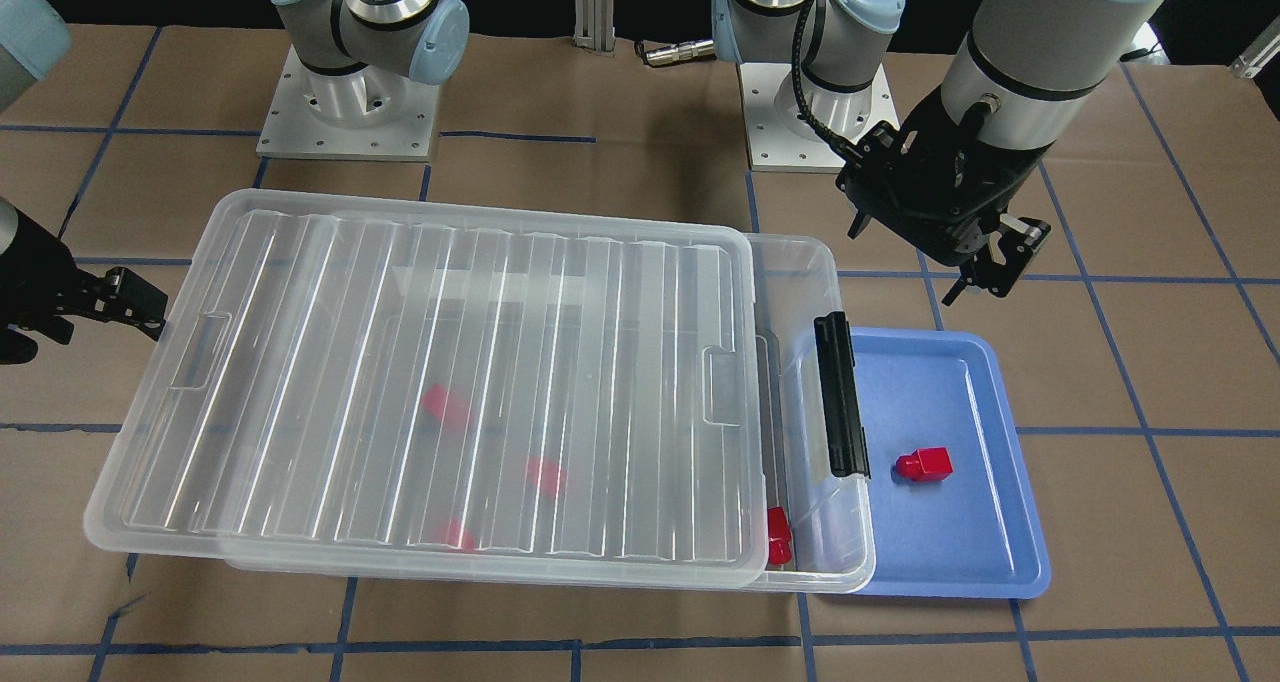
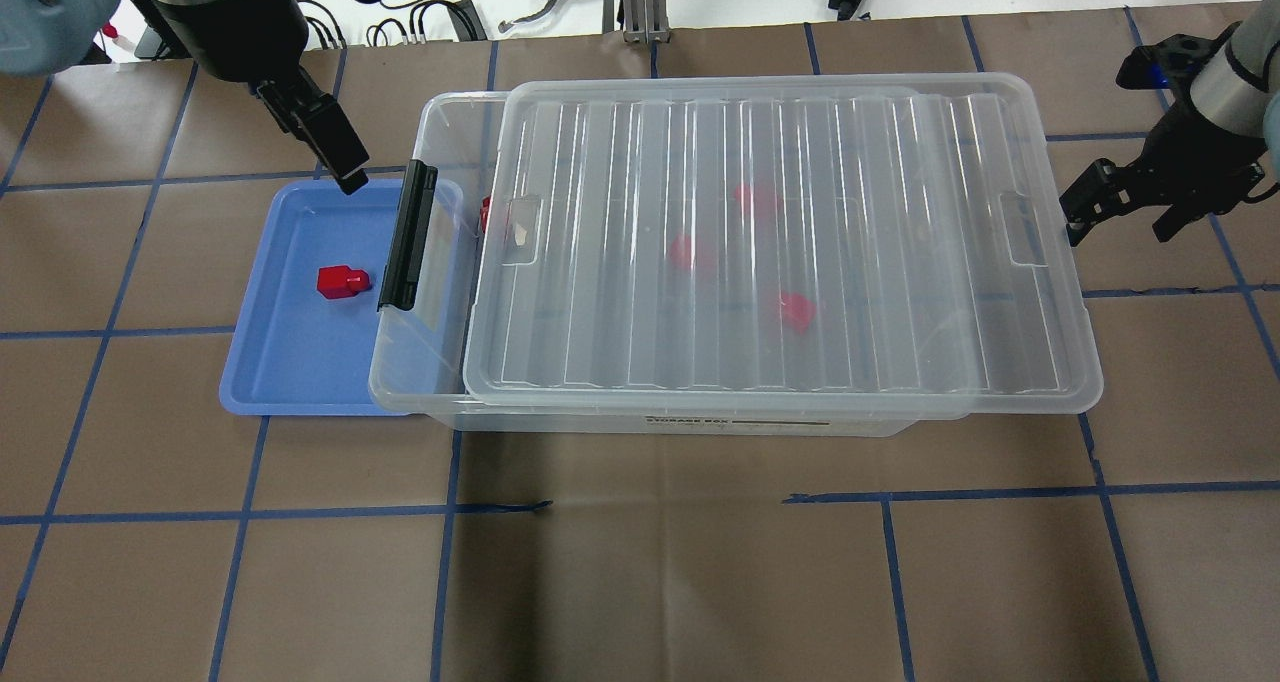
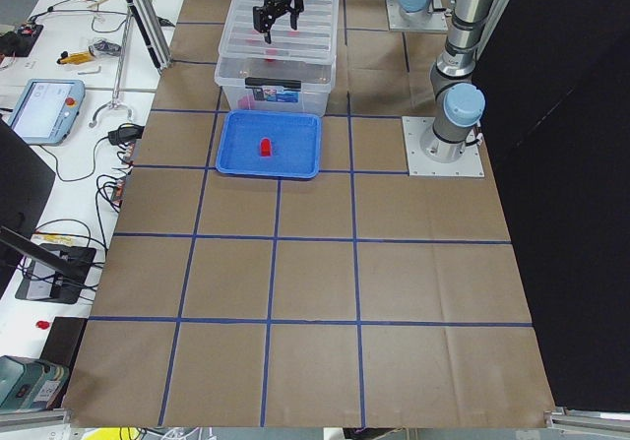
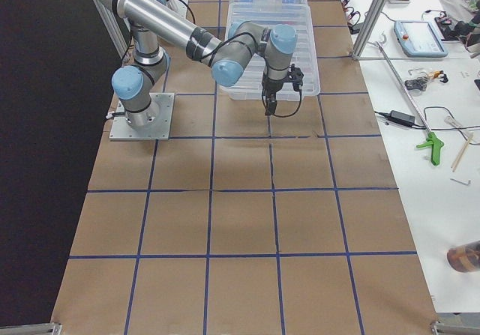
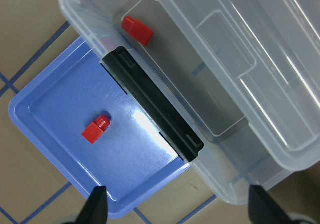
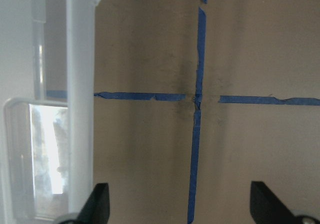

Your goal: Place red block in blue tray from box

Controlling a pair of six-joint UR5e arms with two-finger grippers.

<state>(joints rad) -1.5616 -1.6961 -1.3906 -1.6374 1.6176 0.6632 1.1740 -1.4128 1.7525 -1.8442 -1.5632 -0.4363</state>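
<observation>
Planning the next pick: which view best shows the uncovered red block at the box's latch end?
Left wrist-mounted: red block plain, unobstructed. Front-facing shows it beside the lid; overhead, only a sliver; the rest, nothing clear.

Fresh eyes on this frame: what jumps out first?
The big clear box mid-table, its ribbed lid sitting offset toward the robot's right, so a strip by the black latch lies uncovered, with a stray red piece showing there. Next, the lone red block in the blue tray beside the latch end, with the left claw hanging open above that end.
</observation>
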